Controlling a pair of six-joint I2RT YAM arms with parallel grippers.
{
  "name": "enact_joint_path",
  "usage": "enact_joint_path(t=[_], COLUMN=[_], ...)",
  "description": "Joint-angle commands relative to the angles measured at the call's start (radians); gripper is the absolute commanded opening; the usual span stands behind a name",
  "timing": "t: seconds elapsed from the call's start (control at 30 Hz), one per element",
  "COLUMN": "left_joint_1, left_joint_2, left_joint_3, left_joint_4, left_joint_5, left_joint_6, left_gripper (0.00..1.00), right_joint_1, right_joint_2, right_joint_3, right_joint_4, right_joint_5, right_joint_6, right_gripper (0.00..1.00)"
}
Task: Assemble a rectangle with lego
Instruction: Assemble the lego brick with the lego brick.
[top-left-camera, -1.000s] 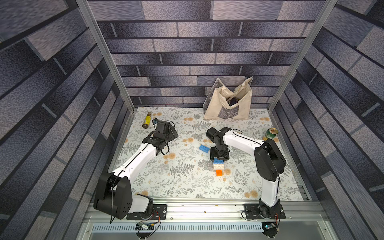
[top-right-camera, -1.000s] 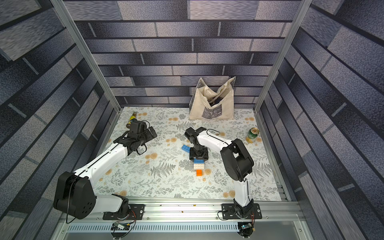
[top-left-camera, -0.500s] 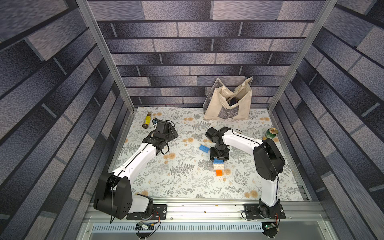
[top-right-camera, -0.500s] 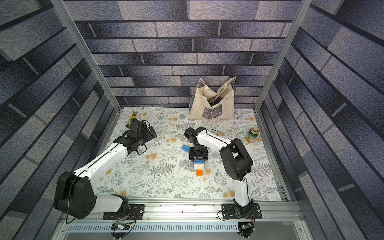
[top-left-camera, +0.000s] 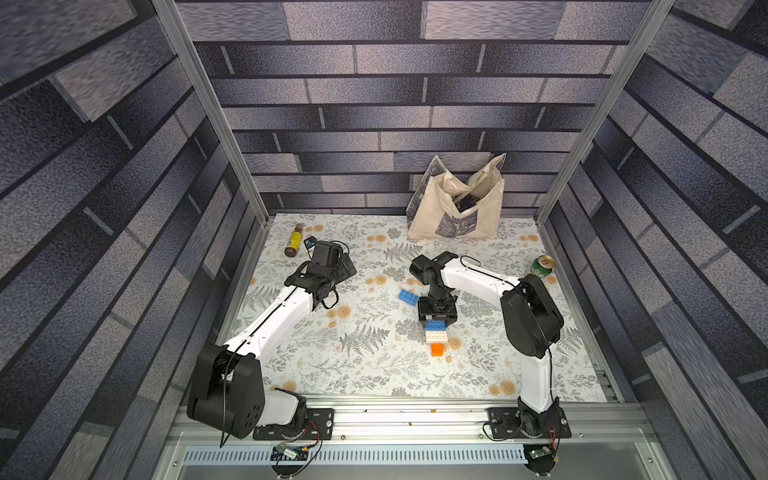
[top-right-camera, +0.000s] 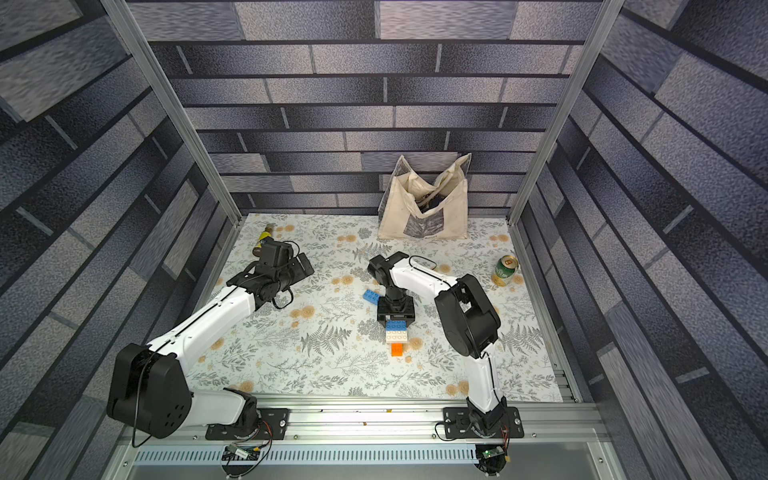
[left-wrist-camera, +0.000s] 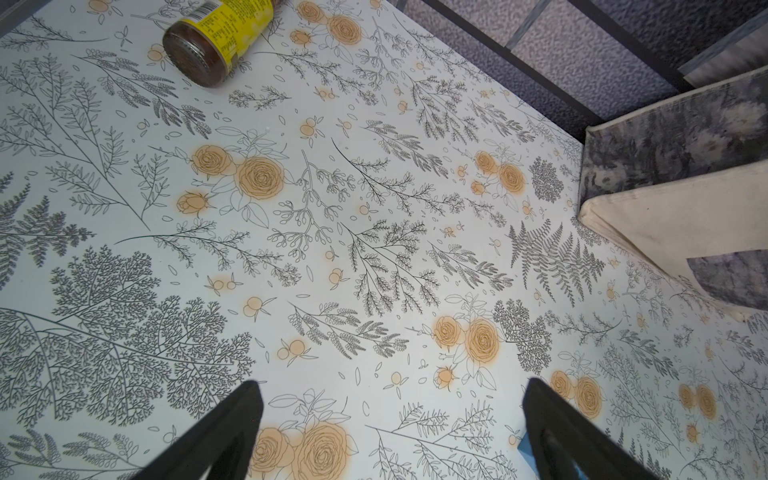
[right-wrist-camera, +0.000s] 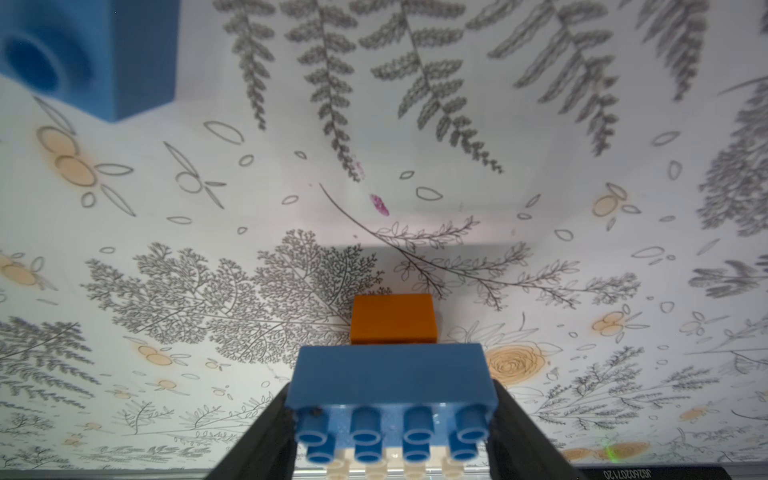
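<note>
Right wrist view: right gripper (right-wrist-camera: 392, 419) clamps half-built rectangle (right-wrist-camera: 390, 374) at blue end; left gripper (left-wrist-camera: 390, 419) splayed, empty, well apart from it.

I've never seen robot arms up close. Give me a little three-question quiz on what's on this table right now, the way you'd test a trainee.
1. True or false: the left gripper holds a brick.
2. The right gripper grips the joined bricks by a brick of which colour? A orange, B blue, C white.
3. How many bricks lie loose on the table, apart from the joined ones?
Key: 1 false, its jaws stand open and empty. 2 B. 3 one, the loose blue brick.
</note>
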Motion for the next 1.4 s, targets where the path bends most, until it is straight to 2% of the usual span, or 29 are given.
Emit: enact_joint_path(t=[0.0, 0.3, 0.77, 1.0, 1.37], left_joint_1=[0.008, 0.013, 0.015, 0.017, 0.015], left_joint_2=[0.005, 0.006, 0.018, 0.022, 0.033], left_joint_3=[0.024, 0.024, 0.032, 0.034, 0.042], left_joint_4=[-0.027, -0.025, -0.023, -0.022, -0.024], left_joint_5=[-0.020, -0.023, -0.015, -0.011, -0.003], left_joint_6=[0.019, 0.021, 0.018, 0.018, 0.014], left_gripper=[1.00, 1.00, 1.00, 1.00, 1.00], right_joint_1=[0.017, 0.017, 0.015, -0.012, -0.070], right_joint_2=[0.225, 0.287, 0.240, 0.254, 0.247], right_joint_3=[-0.122, -0.114, -0.007, 0.062, 0.269], right_joint_4=[0.086, 0.103, 0.071, 0.061, 0.042], right_joint_5=[-0.031, -0.033, 0.040, 0.077, 0.127], right_joint_6=[-0.007, -0.007, -0.019, -0.036, -0.081], right_gripper=[0.02, 0.00, 0.00, 0.05, 0.16])
